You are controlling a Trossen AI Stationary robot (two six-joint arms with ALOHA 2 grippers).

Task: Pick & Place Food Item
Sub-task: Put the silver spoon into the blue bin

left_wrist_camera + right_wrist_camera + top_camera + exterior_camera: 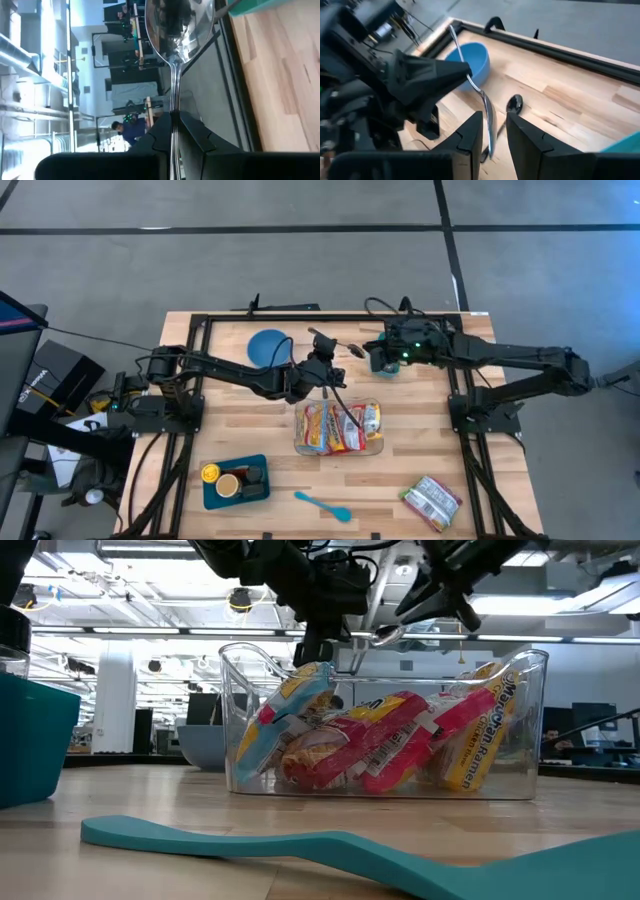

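Two grippers meet over the table's middle: the left gripper [175,117] is clamped on a metal spoon [179,30], and the right gripper [385,360], near beside it, has its fingers narrowly parted and empty. Just below the left gripper sits the clear container [530,690] of ramen packets [380,750]; the blue bowl [268,346] lies beside it. Only the high view shows the loose packet [432,502], well apart from both grippers near the front edge, with bare wood between.
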